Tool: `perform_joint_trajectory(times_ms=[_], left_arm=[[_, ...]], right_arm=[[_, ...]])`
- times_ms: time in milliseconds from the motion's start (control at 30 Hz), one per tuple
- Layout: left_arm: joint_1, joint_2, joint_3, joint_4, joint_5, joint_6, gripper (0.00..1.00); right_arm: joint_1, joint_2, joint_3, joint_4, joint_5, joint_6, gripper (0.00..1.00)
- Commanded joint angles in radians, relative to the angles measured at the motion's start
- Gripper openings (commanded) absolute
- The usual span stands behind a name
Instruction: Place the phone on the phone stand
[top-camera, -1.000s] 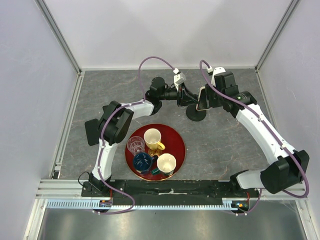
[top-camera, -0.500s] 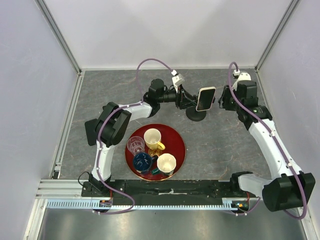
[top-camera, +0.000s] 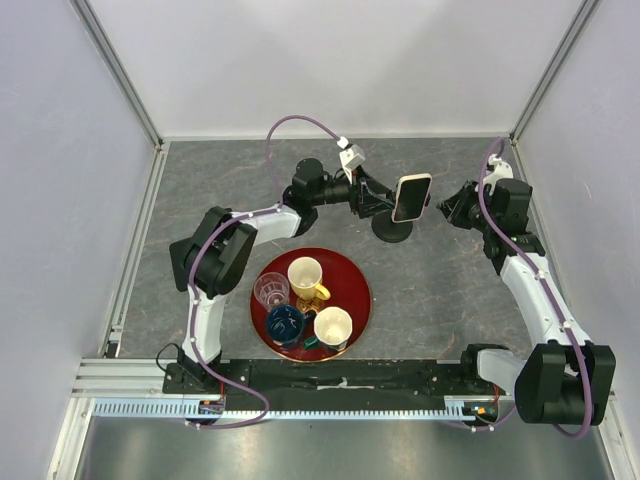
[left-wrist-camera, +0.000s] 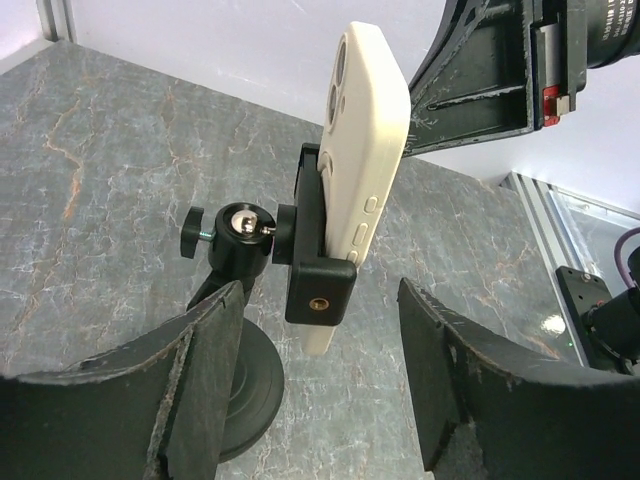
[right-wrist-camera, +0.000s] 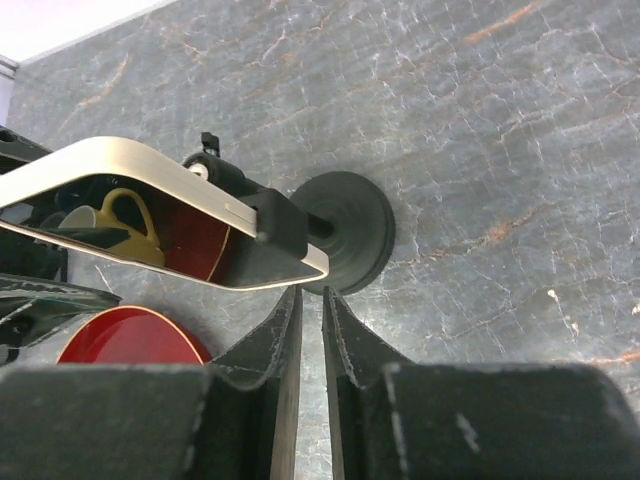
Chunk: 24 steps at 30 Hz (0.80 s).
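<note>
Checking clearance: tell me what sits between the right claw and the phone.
Nothing: in the top view only bare grey table shows between the shut right claw and the phone, clamped on the phone stand.

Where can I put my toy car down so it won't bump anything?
Bare grey table in the far left corner, beyond the left arm. More bare room right of the red tray, before the right arm. Crowded: the middle back, where the phone sits on its stand between both arms, and the tray full of cups.
</note>
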Motion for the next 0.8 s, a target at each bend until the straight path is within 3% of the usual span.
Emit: perform_joint_trajectory(times_ms=[0, 200, 367, 600, 767], left_arm=[[-0.019, -0.035, 0.011, 0.045, -0.046, -0.004, 0.69], [-0.065, -0.032, 0.036, -0.051, -0.126, 0.083, 0.70], [-0.092, -0.044, 0.025, -0.071, -0.232, 0.137, 0.63], [-0.096, -0.040, 0.028, -0.087, -0.254, 0.163, 0.37], [-0.095, -0.032, 0.045, -0.111, -0.253, 0.171, 0.28]], right_arm=[[-0.001, -0.002, 0.012, 0.112, -0.050, 0.024, 0.20], [-0.002, 0.005, 0.024, 0.112, -0.044, 0.023, 0.26], [-0.004, -0.011, 0.018, 0.109, -0.044, 0.017, 0.27], [-0.002, -0.016, 0.016, 0.104, -0.052, 0.008, 0.27], [-0.004, -0.015, 0.020, 0.100, -0.056, 0.009, 0.25]])
